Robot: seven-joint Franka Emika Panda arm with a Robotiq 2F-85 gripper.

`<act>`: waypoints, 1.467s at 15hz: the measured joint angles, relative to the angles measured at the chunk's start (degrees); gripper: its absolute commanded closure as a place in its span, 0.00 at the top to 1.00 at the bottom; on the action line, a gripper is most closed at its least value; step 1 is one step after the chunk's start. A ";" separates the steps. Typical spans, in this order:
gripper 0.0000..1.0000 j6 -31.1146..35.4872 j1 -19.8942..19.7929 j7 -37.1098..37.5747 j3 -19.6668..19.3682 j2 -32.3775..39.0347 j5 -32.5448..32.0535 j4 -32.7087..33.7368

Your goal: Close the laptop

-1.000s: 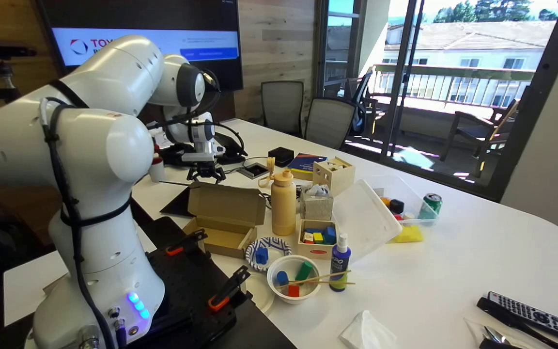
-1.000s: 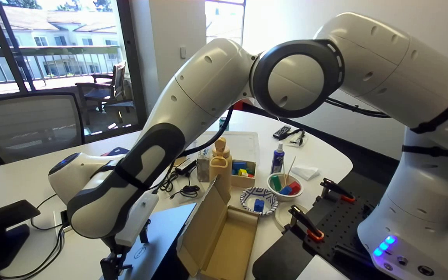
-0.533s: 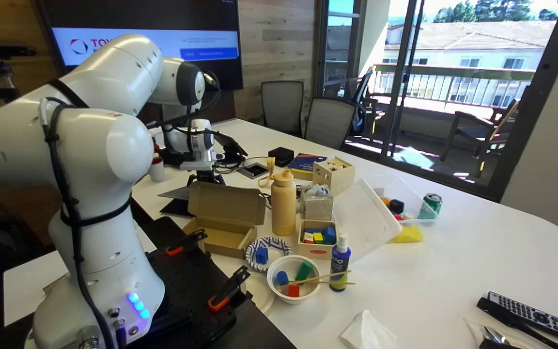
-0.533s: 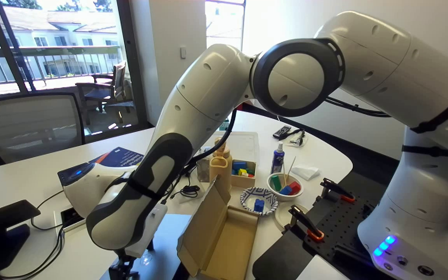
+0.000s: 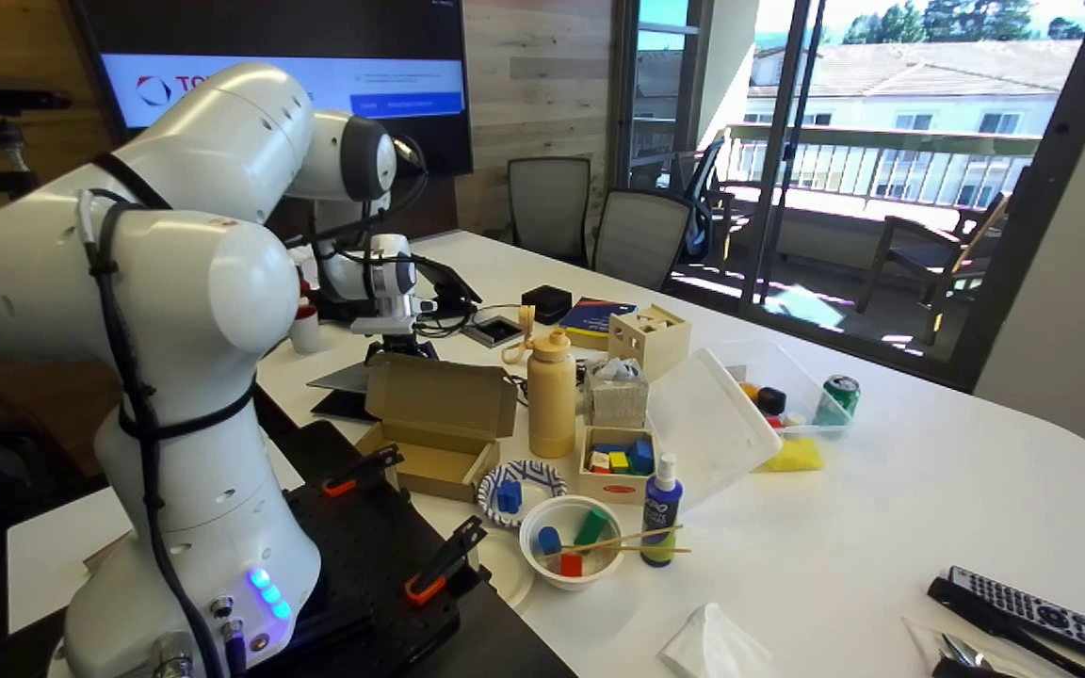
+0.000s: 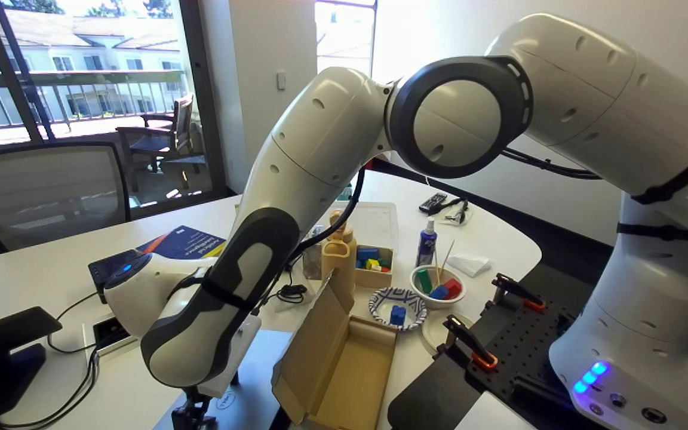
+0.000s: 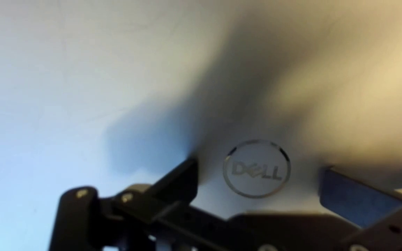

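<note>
Both the gripper (image 7: pixel 258 170) and the lid (image 5: pixel 345 379) of the laptop (image 6: pixel 254 367) sit lower than a second ago. In the wrist view the jaws stand wide, one on either side of a ringed DELL logo (image 7: pixel 256 169); whether they touch the lid cannot be told. Faintly marked, the lid shades from pale blue to tan, a blurred dark band running toward the jaws. In an exterior view it slants above a dark base (image 5: pixel 344 405). The laptop sits on the desk (image 6: pixel 27 286), just beside a cardboard box (image 6: pixel 353 382). Farther off come a bottle (image 5: pixel 552 400), then a book (image 6: pixel 184 242), with a chair (image 6: pixel 45 191) beyond the desk.
</note>
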 measured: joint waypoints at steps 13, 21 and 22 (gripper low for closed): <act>1.00 0.00 0.14 0.00 -0.88 0.02 0.12 -1.24; 1.00 -0.06 -1.07 0.04 -0.92 -3.07 1.78 -2.82; 1.00 -0.06 -1.55 0.04 -0.86 -4.71 1.87 -3.95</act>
